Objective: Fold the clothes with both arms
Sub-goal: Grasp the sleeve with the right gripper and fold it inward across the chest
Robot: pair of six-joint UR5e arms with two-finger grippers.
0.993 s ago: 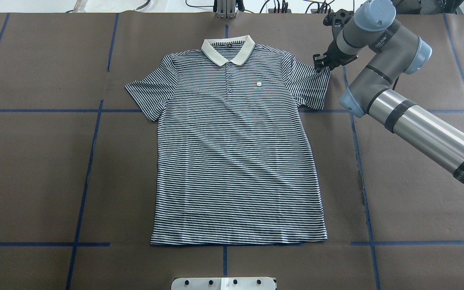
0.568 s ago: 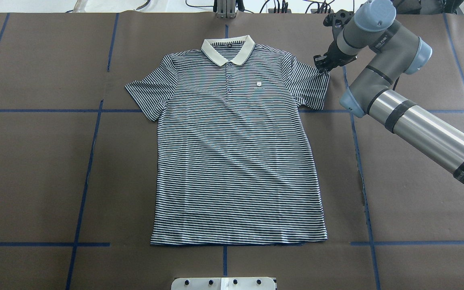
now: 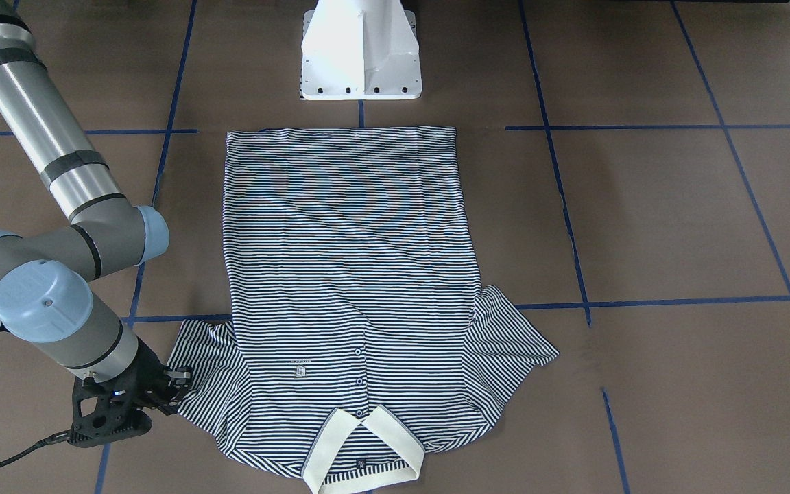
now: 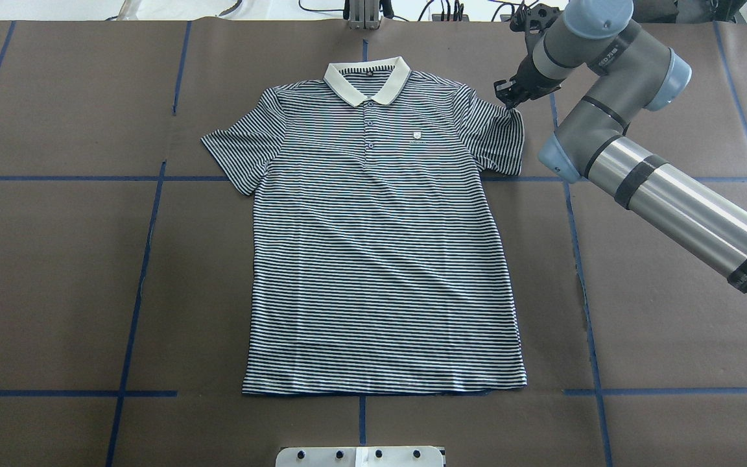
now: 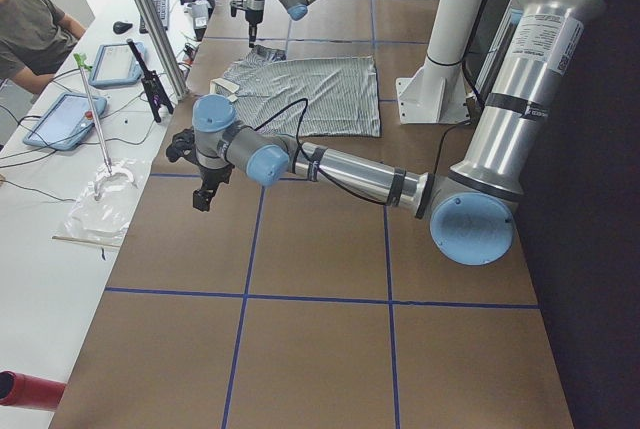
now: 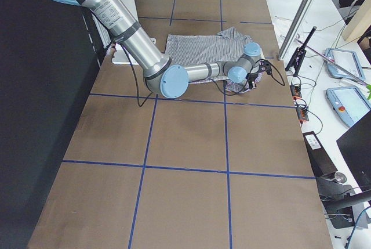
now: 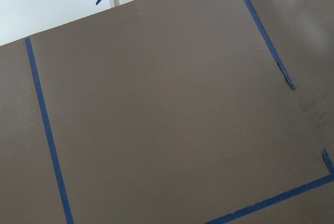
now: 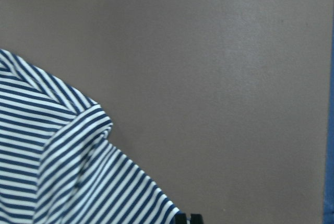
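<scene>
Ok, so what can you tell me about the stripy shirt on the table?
The navy-and-white striped polo shirt lies flat and face up on the brown paper table cover, hem toward the robot. It looks like soft knit cloth, with a cream collar, small buttons, a little chest logo and two short sleeves spread out. The right arm's black claw pinches the tip of one sleeve, which is bunched up there.

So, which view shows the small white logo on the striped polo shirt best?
Overhead exterior: the small white chest logo sits upright and clear. The front-facing view shows it upside down; side views are too distant; wrist views miss it.
</scene>
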